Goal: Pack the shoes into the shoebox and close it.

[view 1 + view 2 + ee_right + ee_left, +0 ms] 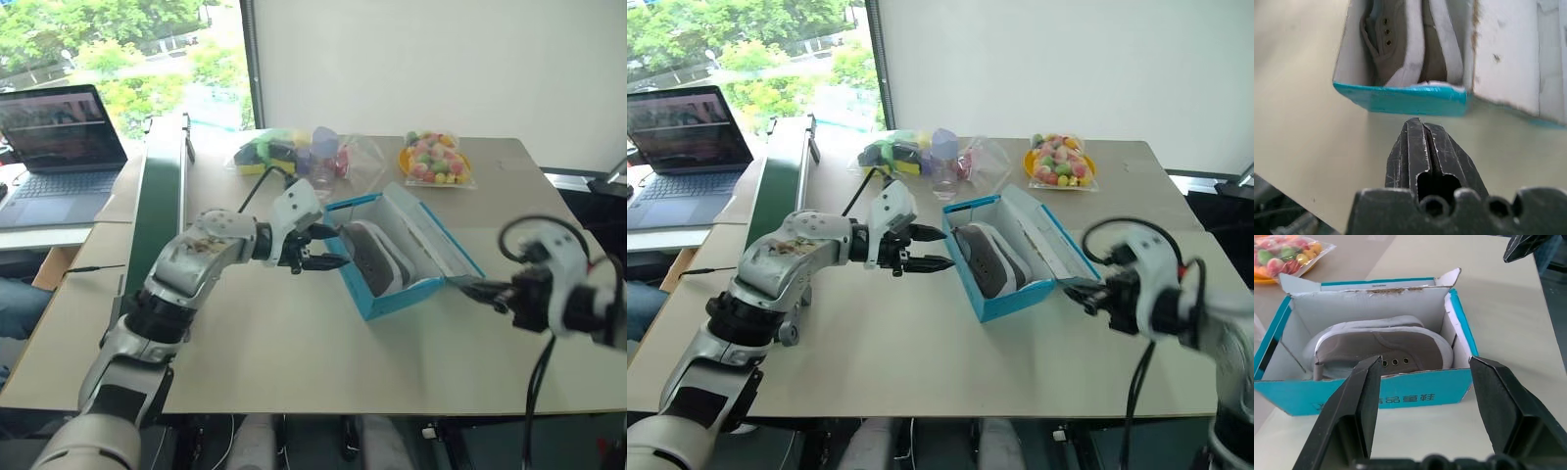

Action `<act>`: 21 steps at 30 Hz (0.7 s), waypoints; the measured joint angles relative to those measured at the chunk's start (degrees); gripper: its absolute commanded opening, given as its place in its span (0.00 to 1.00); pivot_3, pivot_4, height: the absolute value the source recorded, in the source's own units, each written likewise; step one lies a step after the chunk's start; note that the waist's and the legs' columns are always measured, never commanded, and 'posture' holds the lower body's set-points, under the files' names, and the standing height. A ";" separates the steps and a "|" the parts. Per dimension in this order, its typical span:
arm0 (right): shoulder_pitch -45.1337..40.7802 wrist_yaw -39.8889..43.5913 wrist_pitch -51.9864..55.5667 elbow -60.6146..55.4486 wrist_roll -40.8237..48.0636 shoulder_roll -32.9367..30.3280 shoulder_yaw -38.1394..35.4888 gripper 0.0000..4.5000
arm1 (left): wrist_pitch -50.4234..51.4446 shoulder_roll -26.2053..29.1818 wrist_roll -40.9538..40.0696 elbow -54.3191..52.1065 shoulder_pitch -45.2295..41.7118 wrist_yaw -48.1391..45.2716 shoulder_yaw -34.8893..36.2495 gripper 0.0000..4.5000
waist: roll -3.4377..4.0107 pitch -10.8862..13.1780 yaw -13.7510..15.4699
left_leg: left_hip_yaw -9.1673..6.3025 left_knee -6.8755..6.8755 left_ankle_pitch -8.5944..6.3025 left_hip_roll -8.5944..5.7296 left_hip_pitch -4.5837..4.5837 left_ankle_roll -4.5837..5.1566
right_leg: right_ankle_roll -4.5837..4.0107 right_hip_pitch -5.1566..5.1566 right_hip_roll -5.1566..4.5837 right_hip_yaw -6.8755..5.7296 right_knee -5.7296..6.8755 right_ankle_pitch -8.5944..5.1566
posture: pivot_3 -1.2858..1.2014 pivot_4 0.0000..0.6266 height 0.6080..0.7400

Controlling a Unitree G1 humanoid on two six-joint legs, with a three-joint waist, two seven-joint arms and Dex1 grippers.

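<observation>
The blue shoebox (389,300) stands open in the middle of the table, its lid (438,238) folded back on the far-right side. Both grey shoes (373,258) lie inside it on their sides, soles pale. My left gripper (336,248) hovers open just left of the box, pointing at its side wall (1415,394), nothing between its fingers. My right gripper (471,289) is shut and empty, off the box's right corner near the lid's edge. In the right wrist view its closed tips (1422,125) stop short of the box's blue end wall (1400,98).
A long dark green case (162,206) lies along the table's left side, with a laptop (59,137) on a desk beyond it. At the back are a clear bag of colourful items (284,152) and a yellow plate of sweets (434,162).
</observation>
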 measured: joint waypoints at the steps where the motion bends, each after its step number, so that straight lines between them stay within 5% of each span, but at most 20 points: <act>1: 2.25 -1.41 -0.40 0.04 -0.30 2.36 -0.16 0.02 | -0.20 0.02 0.04 0.14 -0.73 -0.72 -0.29 0.67 | 0.04 0.00 -0.02 | -0.01 0.00 0.00 -0.01 -0.01 0.00 | 0.00 0.00 -0.01 0.00 -0.01 0.00 | 0.52 0.24 0.99; 10: 9.05 -12.00 -30.47 14.96 -5.78 16.71 4.33 0.02 | -1.05 1.27 2.29 1.22 -3.21 -3.39 -0.66 0.67 | 0.60 -0.11 -2.15 | -0.14 -0.09 -0.02 0.30 -0.11 0.02 | 0.13 0.38 0.07 -0.53 -0.90 0.09 | 0.52 0.24 0.99; 21: 1.41 -13.79 -57.75 44.37 -7.99 18.80 8.96 0.02 | 1.33 3.63 2.49 -1.67 -3.20 -2.11 0.71 0.67 | 0.82 -0.03 -2.21 | -0.14 -0.12 -0.02 0.10 -0.02 0.02 | 0.11 0.32 0.02 -0.38 -0.64 0.08 | 0.52 0.24 0.99</act>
